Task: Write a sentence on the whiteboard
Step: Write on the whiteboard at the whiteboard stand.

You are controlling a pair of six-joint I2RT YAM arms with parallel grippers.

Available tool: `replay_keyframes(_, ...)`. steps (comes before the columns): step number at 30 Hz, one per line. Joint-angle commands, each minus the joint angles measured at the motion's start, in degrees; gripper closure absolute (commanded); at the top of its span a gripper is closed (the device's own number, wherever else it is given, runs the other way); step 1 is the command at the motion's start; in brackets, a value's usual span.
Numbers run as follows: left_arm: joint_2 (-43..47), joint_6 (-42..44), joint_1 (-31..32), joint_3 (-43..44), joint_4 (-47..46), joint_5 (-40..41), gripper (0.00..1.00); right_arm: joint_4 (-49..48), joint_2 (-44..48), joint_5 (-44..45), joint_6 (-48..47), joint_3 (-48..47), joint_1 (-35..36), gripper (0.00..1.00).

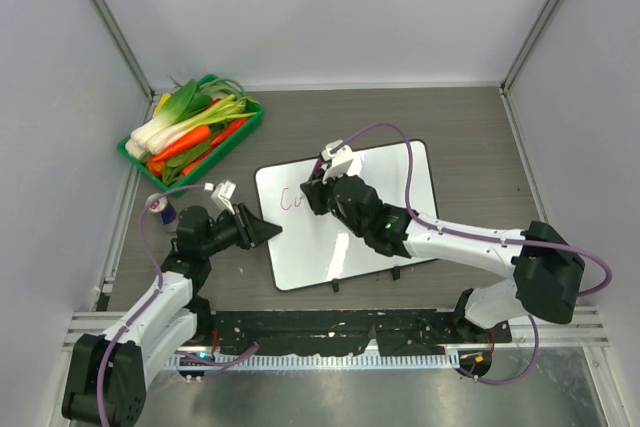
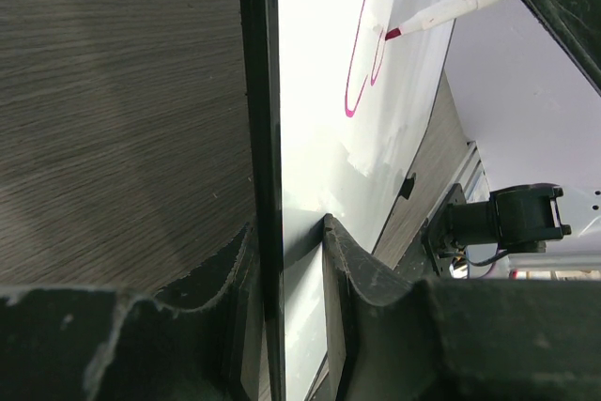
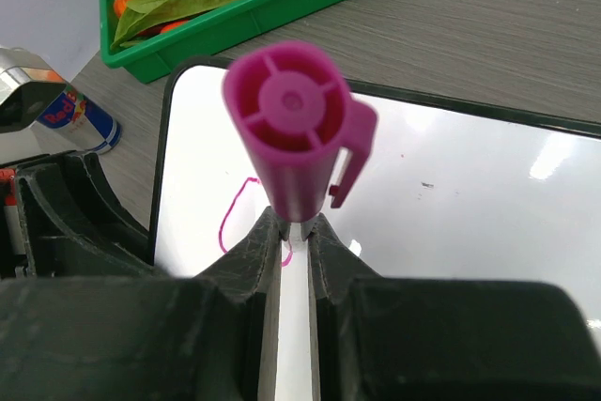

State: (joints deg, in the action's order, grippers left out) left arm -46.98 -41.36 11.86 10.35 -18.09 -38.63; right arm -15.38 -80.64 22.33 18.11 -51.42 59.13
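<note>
Right gripper (image 3: 293,232) clenched on the marker (image 3: 291,129); writing barely begun.

Left gripper (image 2: 291,241) grips the near left edge of the whiteboard (image 1: 300,252) between both fingers, apparently to stop it sliding under pen pressure. The whiteboard is propped at a tilt and slightly skewed at mid-table (image 1: 460,127). The marker is held with its cap end towards the wrist camera and its tip on the board's upper left area, where the sentence (image 1: 290,199) consists of only a first pink letter or two. A green tray (image 3: 282,8) of vegetables (image 1: 190,122) and a drink can (image 1: 163,209) sit beyond the left corner, apart from the board. Neither obstructs the stroke path rightward.
</note>
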Motion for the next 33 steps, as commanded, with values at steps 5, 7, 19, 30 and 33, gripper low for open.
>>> replay_keyframes(5,0.4,2.2,-0.1,0.0,-1.2,0.7,1.0,-1.9,-1.0,-0.3,-0.4,-3.2,-0.1,0.99)
replay_keyframes(7,0.4,2.2,0.0,0.0,-1.2,0.8,1.0,-2.2,-1.0,-1.1,0.3,-3.2,-0.1,0.99)
replay_keyframes(19,0.1,2.2,0.0,0.0,-1.4,0.6,1.0,-4.5,1.6,-3.7,2.0,-1.9,0.0,0.99)
replay_keyframes(30,0.2,2.2,0.0,0.0,-1.3,0.7,1.0,-4.4,3.6,0.4,0.8,-1.1,-0.1,0.98)
replay_keyframes(33,0.3,2.2,0.0,0.0,-1.4,0.6,1.0,-3.5,3.1,2.4,0.2,-1.1,-0.1,0.99)
